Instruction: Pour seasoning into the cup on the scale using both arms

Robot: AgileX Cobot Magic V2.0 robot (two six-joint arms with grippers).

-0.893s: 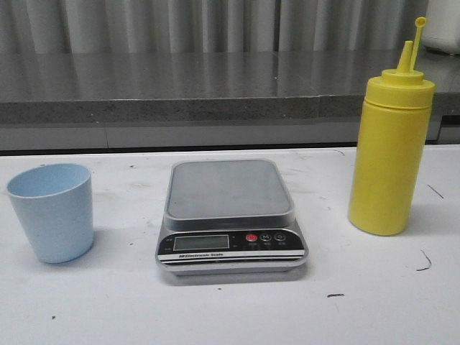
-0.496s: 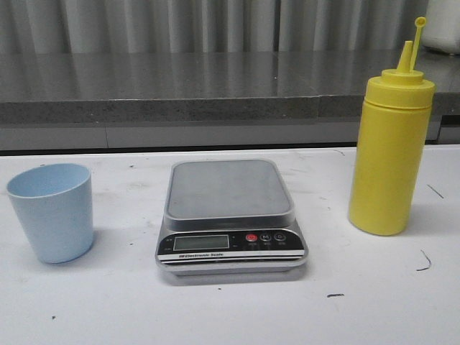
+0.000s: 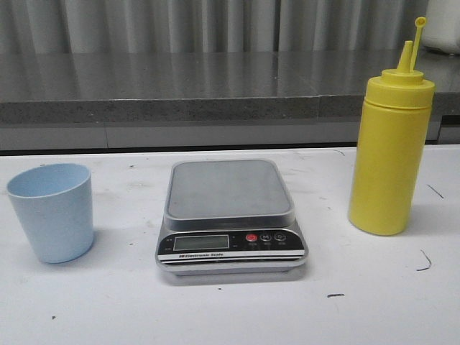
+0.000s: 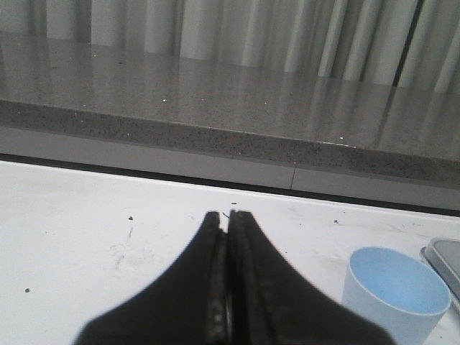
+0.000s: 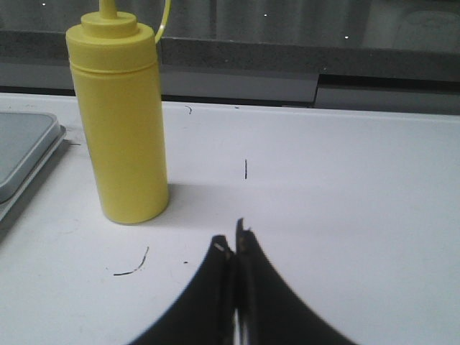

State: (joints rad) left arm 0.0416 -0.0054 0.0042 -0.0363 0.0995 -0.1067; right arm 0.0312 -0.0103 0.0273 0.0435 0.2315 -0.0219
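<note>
The pale blue cup (image 3: 52,211) stands upright on the white table at the left, apart from the scale. The silver scale (image 3: 228,214) sits in the middle with nothing on its grey platform. The yellow seasoning bottle (image 3: 390,151) stands upright at the right, its cap sticking up beside the nozzle. Neither gripper shows in the front view. My left gripper (image 4: 228,215) is shut and empty, above the table with the cup (image 4: 394,293) off to one side. My right gripper (image 5: 234,233) is shut and empty, short of the seasoning bottle (image 5: 123,118).
A grey stone ledge (image 3: 215,90) with a curtain behind runs along the table's far edge. Small dark marks (image 3: 424,261) dot the white tabletop near the bottle. The scale's corner (image 5: 21,158) shows beside the bottle in the right wrist view.
</note>
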